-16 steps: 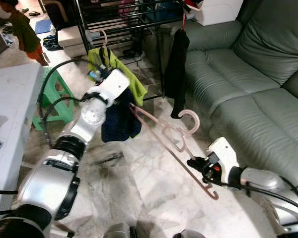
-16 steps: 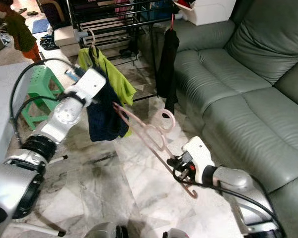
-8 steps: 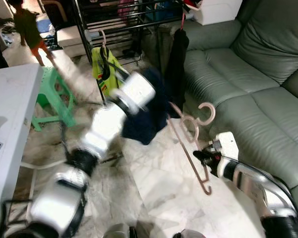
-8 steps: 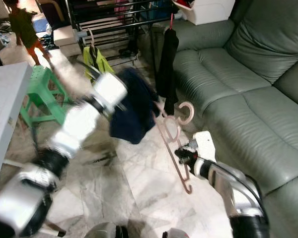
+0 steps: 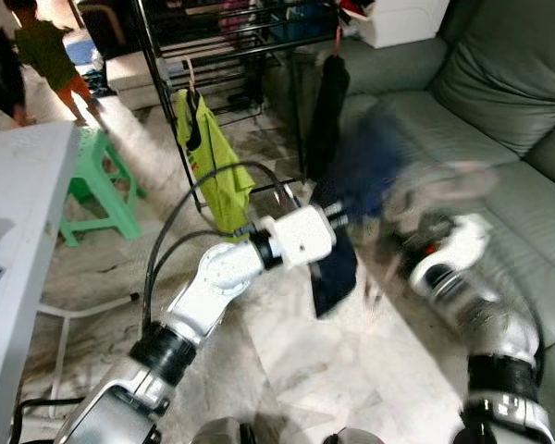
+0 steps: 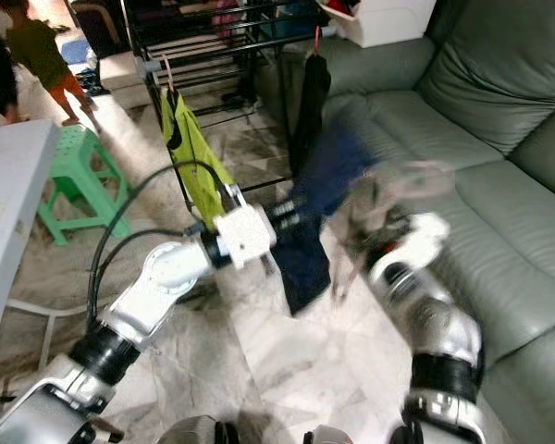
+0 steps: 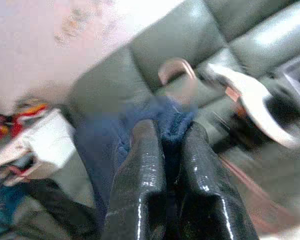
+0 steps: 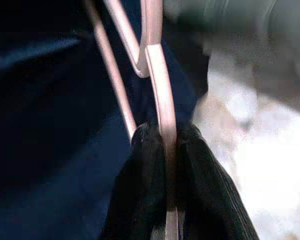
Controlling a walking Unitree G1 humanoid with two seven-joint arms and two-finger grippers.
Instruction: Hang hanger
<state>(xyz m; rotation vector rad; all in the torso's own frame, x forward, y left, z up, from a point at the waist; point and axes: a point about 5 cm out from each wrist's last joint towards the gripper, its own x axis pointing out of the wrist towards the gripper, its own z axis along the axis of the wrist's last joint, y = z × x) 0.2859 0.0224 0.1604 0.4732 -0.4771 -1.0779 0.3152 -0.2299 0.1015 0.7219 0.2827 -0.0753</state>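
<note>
Both arms have swung right toward the sofa, carrying the load to mid-frame, blurred. The left gripper is pinched shut on the navy garment, keeping it draped on the pink hanger, which the right gripper clamps by its bar. The drying rack sits at upper centre, probably the target.

Green leather sofa; marble floor; green stool.
</note>
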